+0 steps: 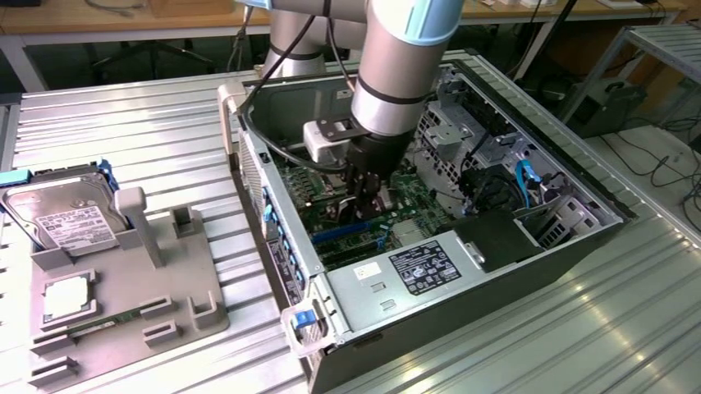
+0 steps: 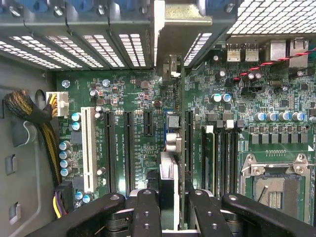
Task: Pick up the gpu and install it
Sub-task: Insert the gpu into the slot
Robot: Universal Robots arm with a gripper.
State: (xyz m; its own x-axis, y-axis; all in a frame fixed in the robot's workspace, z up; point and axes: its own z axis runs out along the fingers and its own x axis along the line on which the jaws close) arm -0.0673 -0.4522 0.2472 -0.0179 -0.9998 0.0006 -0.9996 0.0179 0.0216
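Note:
My gripper (image 1: 368, 199) reaches down into the open computer case (image 1: 570, 238) over the green motherboard (image 1: 422, 201). It is shut on the gpu (image 1: 370, 212), which it holds on edge. In the wrist view the gpu (image 2: 168, 173) shows edge-on as a thin strip between the black fingers (image 2: 148, 212). Its silver end bracket (image 2: 180, 24) lies against the case's rear slot covers. The card stands over the motherboard (image 2: 133, 94), in line with the long expansion slots (image 2: 127, 148), between two of them. Whether its edge sits in a slot is hidden.
A power supply (image 1: 422, 271) fills the case's near end, and drive cages (image 1: 471, 131) stand along the far wall. Yellow and black cables (image 2: 37, 118) and the processor socket (image 2: 274, 190) flank the card. On the exterior view's left, a grey fixture (image 1: 121, 312) holds a hard drive (image 1: 66, 222).

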